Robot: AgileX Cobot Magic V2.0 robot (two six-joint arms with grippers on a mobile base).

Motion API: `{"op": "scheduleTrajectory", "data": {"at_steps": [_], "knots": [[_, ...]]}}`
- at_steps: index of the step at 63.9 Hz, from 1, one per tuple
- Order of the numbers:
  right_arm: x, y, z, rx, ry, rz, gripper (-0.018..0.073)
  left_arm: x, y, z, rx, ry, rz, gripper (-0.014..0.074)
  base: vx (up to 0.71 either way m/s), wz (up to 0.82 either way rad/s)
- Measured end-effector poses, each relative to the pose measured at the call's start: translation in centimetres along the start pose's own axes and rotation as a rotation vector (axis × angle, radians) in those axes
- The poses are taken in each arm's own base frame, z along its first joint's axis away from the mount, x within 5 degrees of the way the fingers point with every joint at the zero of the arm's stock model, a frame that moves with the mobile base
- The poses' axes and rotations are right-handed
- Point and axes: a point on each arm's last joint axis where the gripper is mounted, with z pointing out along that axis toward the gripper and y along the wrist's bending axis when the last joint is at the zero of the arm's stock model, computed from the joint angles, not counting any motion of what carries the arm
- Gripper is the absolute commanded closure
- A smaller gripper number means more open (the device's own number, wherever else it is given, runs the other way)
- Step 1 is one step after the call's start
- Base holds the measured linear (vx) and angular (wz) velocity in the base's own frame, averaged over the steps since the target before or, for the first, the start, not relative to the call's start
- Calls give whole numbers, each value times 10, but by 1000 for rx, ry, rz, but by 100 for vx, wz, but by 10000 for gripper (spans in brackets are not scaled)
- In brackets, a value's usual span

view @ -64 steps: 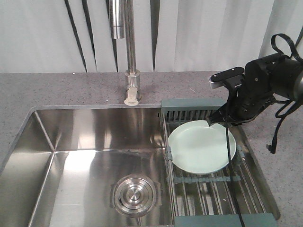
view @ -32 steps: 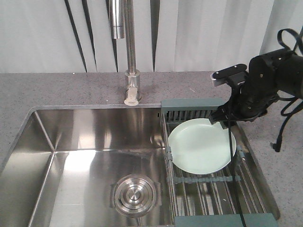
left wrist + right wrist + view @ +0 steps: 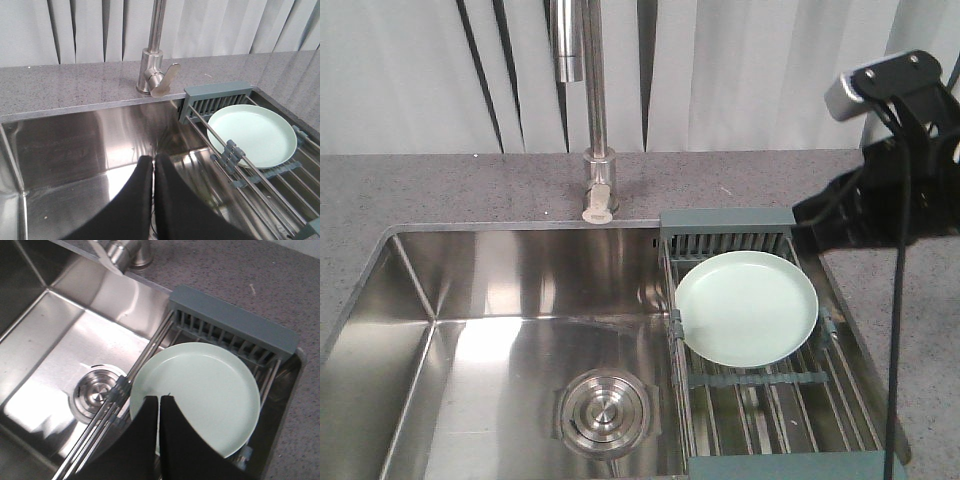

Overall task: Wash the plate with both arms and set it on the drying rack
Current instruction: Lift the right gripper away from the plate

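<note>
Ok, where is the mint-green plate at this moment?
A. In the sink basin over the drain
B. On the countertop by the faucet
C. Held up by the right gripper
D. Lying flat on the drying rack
D: the plate lies flat on the bars of the drying rack, with neither gripper touching it.

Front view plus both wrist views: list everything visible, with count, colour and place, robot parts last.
plate: one, pale mint green, lying flat on the drying rack
drying rack: one, steel bars with grey-teal ends, over the sink's right side
sink: one, stainless steel, set in the countertop
drain: one, round steel, sink floor
faucet: one, steel, behind the sink
countertop: grey speckled, around the sink
left pincer: black, shut, above the sink basin
right pincer: black, shut, above the plate
</note>
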Motion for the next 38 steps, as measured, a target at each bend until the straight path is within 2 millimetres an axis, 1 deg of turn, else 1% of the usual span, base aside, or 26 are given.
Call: {"op": "scheduleTrajectory", "data": {"at_steps": [13,20,23,30,34,38], "knots": [[78,29,-23,-41,-91,-45,565,0,0,0,0,0,0,603,0,0],[121,39,-26,-41,-117,-53,564,0,0,0,0,0,0,603,0,0],[136,43,-28,-35,-129,-58,564,0,0,0,0,0,0,603,0,0],[157,47,-33,-10,-180,-59,564,-1,0,0,5,-14,-16,603,0,0],[163,49,-35,-1,-205,-60,564,-4,-1,0,10,-42,-43,603,0,0],[164,50,-39,4,-229,-63,564,-12,-2,0,19,-70,-67,603,0,0]]}}
